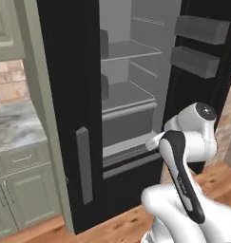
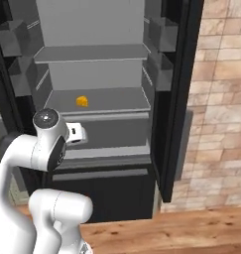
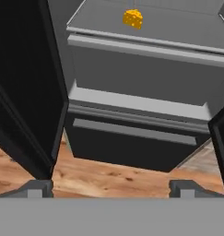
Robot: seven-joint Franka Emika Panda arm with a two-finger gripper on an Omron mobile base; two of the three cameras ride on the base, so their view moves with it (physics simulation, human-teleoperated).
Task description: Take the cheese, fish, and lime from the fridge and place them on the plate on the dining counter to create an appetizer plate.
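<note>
The fridge (image 1: 129, 95) stands open, its grey shelves bare apart from the cheese. In the right base view the cheese (image 2: 82, 101), a small yellow-orange wedge, sits on the left part of the lower shelf, above the drawer (image 2: 112, 131). The hand view looks down at the cheese (image 3: 132, 18) from above and in front of the shelf. My gripper (image 3: 111, 188) is open wide with nothing between its fingertips (image 3: 39, 188), before the fridge (image 3: 141, 73). The fish, the lime, the plate and the dining counter are out of view.
The fridge's two black doors (image 1: 69, 118) (image 2: 179, 99) stand open on either side of the arm, the right one carrying grey bins (image 1: 195, 61). A marble counter on sage-green cabinets (image 1: 17, 128) lies to the left, a brick wall (image 2: 218, 99) to the right, over wooden floor (image 3: 109, 177).
</note>
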